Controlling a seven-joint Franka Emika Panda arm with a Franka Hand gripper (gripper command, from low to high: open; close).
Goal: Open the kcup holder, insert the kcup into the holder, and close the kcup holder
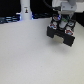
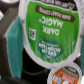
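Green foil lid fills the wrist view: one kcup (image 2: 51, 31) sits very close to the camera, its sides cut off. A second pod (image 2: 66, 75) shows partly at the frame's edge. In the exterior view, the gripper (image 1: 61, 26) hangs over the black kcup holder (image 1: 60, 35); the finger spacing cannot be made out.

White arm (image 1: 64, 7), black tool (image 1: 60, 31).
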